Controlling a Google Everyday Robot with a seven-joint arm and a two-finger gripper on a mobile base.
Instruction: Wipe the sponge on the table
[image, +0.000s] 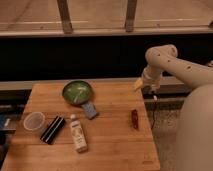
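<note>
The small flat blue sponge (90, 110) lies on the light-brown wooden table (112, 147), just in front of the green bowl's right side. My gripper (145, 88) hangs at the end of the white arm over the table's far right corner. It is well to the right of the sponge and above it, touching nothing. Its jaws stand open and hold nothing.
A green bowl (77, 92) sits at the back centre. A white bottle (78, 133) lies in front of the sponge, a black bar (52, 129) and a clear cup (34, 121) at the left, a small dark-red object (134, 119) near the right edge. A dark wall runs behind.
</note>
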